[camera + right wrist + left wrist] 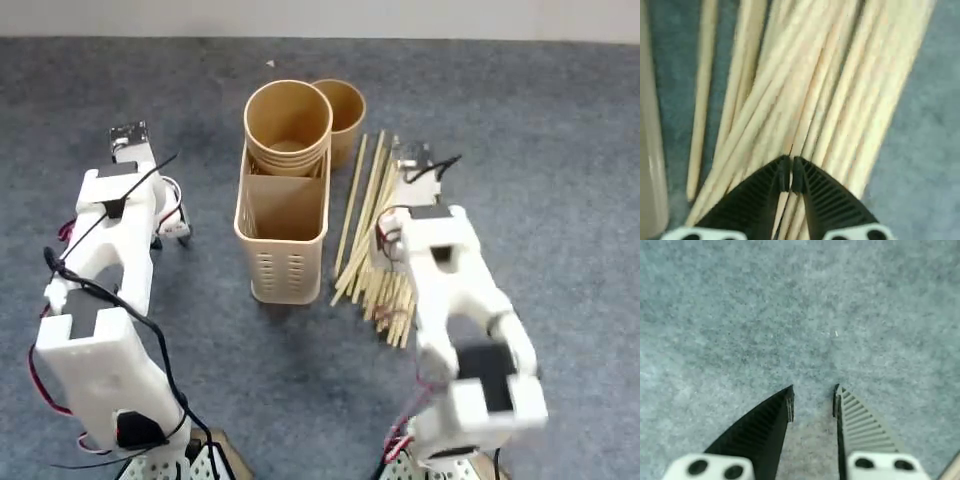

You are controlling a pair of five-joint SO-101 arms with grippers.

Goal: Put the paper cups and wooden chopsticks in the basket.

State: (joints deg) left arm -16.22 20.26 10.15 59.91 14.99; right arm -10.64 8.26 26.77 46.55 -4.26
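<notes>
From the high view, we see the basket (284, 238) standing upright in the middle of the grey counter (540, 120). A stack of paper cups (288, 122) sits in its far compartment and rises above the rim, and the near compartment holds nothing we can make out. A single paper cup (343, 112) stands just to the right of the stack, at the basket's far corner. We cannot tell whether it touches the basket. The wooden chopsticks (372, 238) lie flat on the counter just right of the basket in a loose fan, partly under the right arm (452, 290). The left arm (108, 262) stretches along the left side, apart from the basket.

In the left wrist view, the left tool (813, 397) has its fingers spread and nothing between them. It hangs over bare counter (790, 315).

In the right wrist view, the right tool (791, 173) has its tips pressed together but for a sliver, right over the pile of chopsticks (840, 90). We cannot tell whether a stick is caught between them. One stick (702, 95) lies a little apart from the pile, towards the basket's wall (649, 150).
</notes>
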